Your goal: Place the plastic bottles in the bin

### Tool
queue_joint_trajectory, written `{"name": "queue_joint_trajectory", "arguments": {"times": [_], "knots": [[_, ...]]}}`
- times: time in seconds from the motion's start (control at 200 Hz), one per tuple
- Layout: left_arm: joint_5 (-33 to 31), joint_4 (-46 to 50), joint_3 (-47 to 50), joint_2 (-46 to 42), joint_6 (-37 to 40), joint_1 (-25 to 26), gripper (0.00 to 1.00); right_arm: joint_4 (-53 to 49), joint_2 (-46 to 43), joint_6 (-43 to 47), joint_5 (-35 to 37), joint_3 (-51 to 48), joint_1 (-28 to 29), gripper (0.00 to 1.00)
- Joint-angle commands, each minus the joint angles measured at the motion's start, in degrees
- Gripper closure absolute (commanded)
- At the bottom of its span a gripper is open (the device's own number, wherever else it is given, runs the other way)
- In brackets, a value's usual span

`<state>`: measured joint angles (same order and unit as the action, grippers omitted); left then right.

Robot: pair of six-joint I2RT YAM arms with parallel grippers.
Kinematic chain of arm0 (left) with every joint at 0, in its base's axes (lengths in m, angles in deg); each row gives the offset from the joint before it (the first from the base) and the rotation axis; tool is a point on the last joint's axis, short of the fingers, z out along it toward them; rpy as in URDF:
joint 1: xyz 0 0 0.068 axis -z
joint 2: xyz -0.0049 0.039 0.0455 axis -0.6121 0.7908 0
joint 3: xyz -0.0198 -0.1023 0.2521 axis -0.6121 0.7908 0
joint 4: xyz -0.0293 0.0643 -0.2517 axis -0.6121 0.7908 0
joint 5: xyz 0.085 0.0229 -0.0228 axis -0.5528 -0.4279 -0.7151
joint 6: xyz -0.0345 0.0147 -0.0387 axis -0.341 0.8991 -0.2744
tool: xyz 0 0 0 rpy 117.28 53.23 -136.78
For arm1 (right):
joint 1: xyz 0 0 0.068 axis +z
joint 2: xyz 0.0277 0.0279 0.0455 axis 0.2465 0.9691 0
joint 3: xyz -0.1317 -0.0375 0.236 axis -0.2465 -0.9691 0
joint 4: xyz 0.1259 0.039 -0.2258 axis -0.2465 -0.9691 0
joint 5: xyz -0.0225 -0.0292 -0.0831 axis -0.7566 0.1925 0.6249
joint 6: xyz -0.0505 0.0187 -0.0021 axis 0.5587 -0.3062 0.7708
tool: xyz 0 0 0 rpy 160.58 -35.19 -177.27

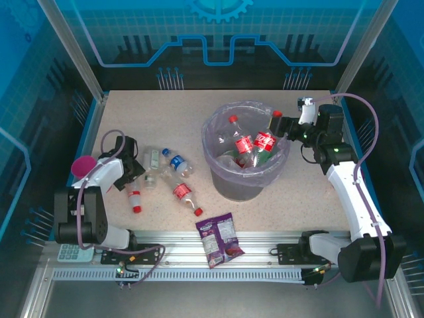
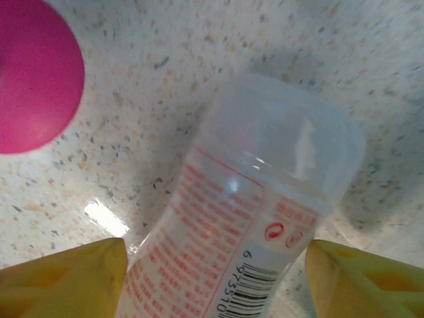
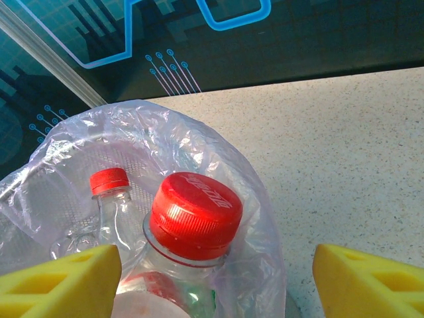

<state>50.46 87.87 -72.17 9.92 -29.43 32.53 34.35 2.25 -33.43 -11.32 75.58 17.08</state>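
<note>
While bracketing 1 red-labelled bottle (image 2: 245,218) lying base-outward between fingers of the left gripper (image 2: 215,265) near the table's (image 1: 311,199) left edge, cannot tell whether clamped.

The worktop (image 1: 298,199) is free at 12 o'clock of the bin (image 1: 228,185), and at 4 o'clock up to the right arm (image 1: 351,192). At 9 o'clock the loose bottles (image 1: 175,169) crowd the way. A snack packet (image 1: 220,240) lies at 6 o'clock. The standing bottles (image 1: 255,144) fill much of the bin mouth.

l arm folded low, l tool (image 1: 132,177) aimed down, fingers apart; r arm stretched fwd, r tool (image 1: 281,124) gaping.
</note>
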Motion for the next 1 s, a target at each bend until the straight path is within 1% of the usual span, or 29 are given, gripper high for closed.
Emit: {"name": "queue_joint_trajectory", "arguments": {"times": [0.0,0.155,0.235,0.5,0.75,0.825,0.996], "knots": [[2.4,-0.4,1.7,1.5,-1.3,-0.3,0.33,-1.0,0.1,1.3,-0.1,1.6,-1.3,0.23],[3.9,-1.4,1.5,1.7,-2.2,1.1,0.33,-0.9,0.2,1.1,-0.1,1.7,-1.5,0.23],[3.9,-1.6,1.0,2.1,-2.8,2.7,0.39,-0.8,0.3,0.8,-0.4,1.8,-1.5,0.23],[2.8,0.8,-3.3,1.1,-3.1,6.0,0.47,-1.3,-0.1,0.4,-0.5,2.0,-1.5,0.23],[-1.4,8.0,-9.9,-4.9,-1.3,8.9,0.48,-1.1,-0.7,-0.7,-1.4,2.0,-1.5,0.24],[-2.5,9.7,-12.1,-7.8,-0.7,9.8,0.51,-0.9,-0.8,-1.0,-1.9,2.2,-1.4,0.24],[-2.4,13.5,-18.7,-12.8,0.7,12.5,0.53,-0.1,-1.0,-2.4,-3.1,2.0,-1.3,0.24]]}}
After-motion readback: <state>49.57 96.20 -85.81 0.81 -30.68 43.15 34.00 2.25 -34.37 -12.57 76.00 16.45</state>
